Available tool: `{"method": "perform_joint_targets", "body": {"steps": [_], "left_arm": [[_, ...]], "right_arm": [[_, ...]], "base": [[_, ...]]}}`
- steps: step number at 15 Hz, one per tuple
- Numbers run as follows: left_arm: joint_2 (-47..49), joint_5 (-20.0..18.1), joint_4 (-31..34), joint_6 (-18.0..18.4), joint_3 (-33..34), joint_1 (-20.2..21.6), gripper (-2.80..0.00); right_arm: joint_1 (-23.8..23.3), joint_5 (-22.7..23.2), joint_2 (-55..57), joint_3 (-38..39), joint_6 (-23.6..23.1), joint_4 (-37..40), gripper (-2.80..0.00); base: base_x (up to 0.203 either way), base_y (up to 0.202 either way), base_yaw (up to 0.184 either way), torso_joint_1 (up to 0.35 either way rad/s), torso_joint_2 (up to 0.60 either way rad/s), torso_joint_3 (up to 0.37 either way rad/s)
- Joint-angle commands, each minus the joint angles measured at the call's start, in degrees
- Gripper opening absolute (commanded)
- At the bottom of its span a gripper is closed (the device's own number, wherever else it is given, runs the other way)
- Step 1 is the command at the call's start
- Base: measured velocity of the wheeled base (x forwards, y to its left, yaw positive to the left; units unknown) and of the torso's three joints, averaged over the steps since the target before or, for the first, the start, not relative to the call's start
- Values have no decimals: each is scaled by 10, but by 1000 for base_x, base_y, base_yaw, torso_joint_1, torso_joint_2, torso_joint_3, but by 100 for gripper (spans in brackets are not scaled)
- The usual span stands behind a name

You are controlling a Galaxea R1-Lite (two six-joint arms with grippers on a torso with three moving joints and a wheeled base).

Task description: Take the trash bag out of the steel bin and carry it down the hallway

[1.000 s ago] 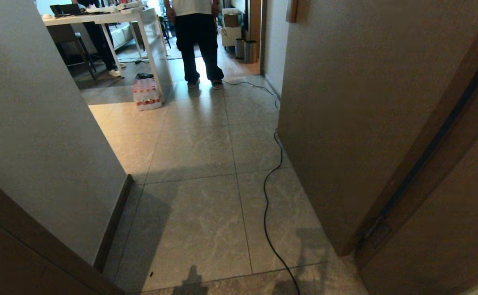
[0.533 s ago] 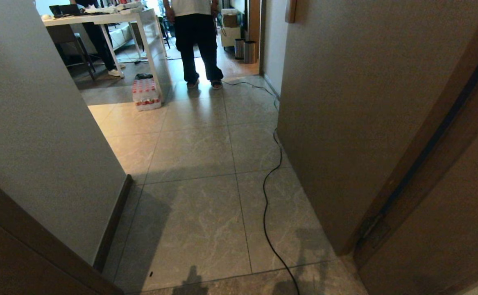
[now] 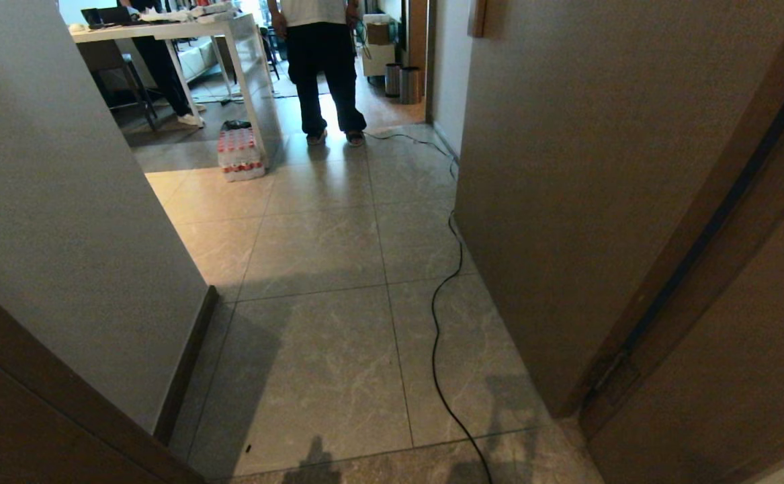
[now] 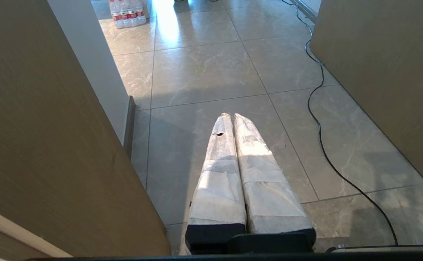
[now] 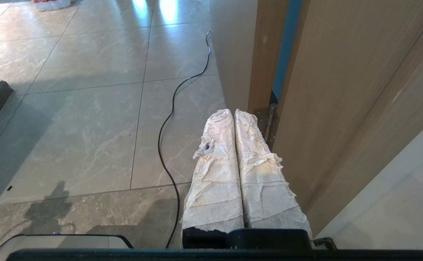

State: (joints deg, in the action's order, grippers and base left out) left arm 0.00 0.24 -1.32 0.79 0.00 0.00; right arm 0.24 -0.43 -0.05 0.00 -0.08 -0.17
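The hallway (image 3: 324, 269) runs away from the robot on large grey-beige stone tiles, closed in by a pale wall on the left (image 3: 62, 222) and an open brown door on the right (image 3: 566, 188), with a brown door frame (image 3: 694, 255) at the near right. A thin black cable (image 3: 439, 316) snakes along the floor close to the right side, from the near edge toward the far room. At the far end a person (image 3: 324, 74) in dark trousers stands on the tiles. Just left of that person, a shrink-wrapped pack of bottles (image 3: 239, 154) sits on the floor against the leg of a white bench (image 3: 183, 30). Two small steel cylinders (image 3: 402, 84) stand side by side on the far right, beyond the person; whether either is the steel bin of the task cannot be told at that range. No trash bag shows in any view.

Neither arm appears in the head view. In the left wrist view the left end effector (image 4: 229, 116) hangs over the tiles with its cloth-wrapped fingers (image 4: 220, 170) pressed together and nothing between them. In the right wrist view the right end effector (image 5: 233, 110) is likewise closed and empty, near the door frame, its wrapped fingers (image 5: 218, 174) touching along their length.
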Motion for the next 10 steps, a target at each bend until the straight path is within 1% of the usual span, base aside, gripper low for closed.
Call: {"method": "perform_joint_targets", "body": {"steps": [1,5,10], "left_arm": [[0,1,0,-6,6,0,-280],[0,1,0,-9,6,0,-280],[0,1,-1,-1,6,0,-280]], "right_arm": [[1,0,0,0,0,0,-280],[0,0,0,0,0,0,-280],[1,0,0,0,0,0,-280]], "base": [[0,0,0,0,0,0],[0,0,0,0,0,0],[0,0,0,0,0,0]]}}
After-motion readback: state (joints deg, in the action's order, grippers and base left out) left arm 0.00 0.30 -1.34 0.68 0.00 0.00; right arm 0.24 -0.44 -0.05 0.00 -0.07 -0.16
